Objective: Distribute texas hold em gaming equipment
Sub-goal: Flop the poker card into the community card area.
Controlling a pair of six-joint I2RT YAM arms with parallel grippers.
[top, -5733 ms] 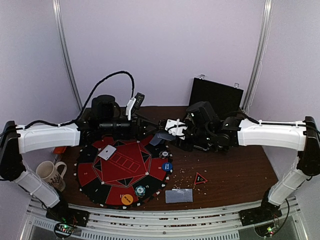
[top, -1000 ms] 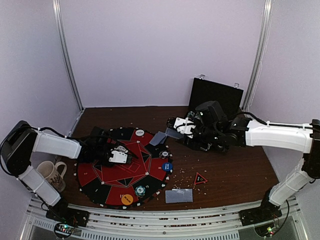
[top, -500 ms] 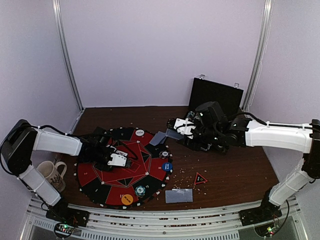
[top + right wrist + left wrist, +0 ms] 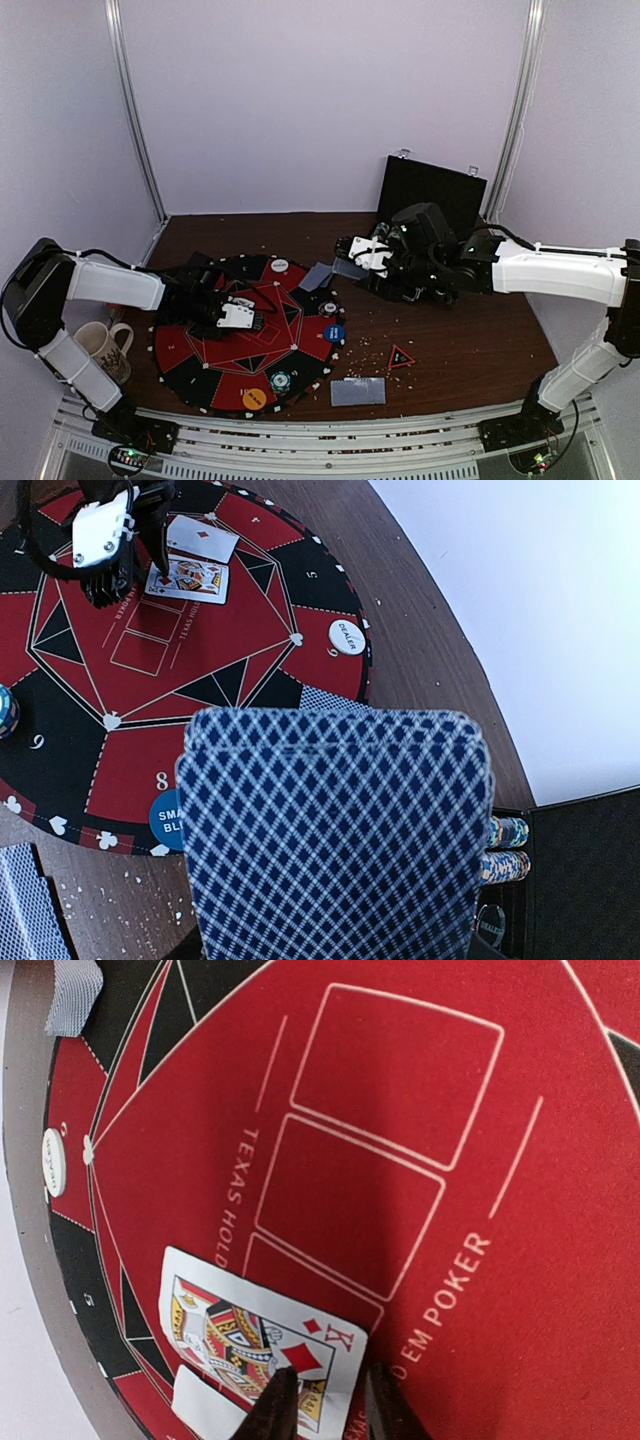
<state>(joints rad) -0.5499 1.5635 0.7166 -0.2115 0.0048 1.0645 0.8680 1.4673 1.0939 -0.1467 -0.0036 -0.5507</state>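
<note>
On the red and black poker mat a king of diamonds lies face up, with another card beside it. My left gripper stands low over the king's corner. Its jaws are slightly open: one tip is over the card and the other on the mat. From the right wrist view I see that gripper and both cards. My right gripper, shut on a blue-backed deck, hovers beyond the mat's far right edge; the deck hides its fingers. The mat also holds a white dealer disc, a blue disc, an orange disc and a chip.
A black case stands open at the back right, with stacked chips inside. A face-down card pile and a red triangle lie near the front. A mug sits at the left. Another card lies at the mat's far edge.
My left gripper's jaws have parted a little over the king of diamonds, which now lies flat on the mat. The right arm and its deck have not moved.
</note>
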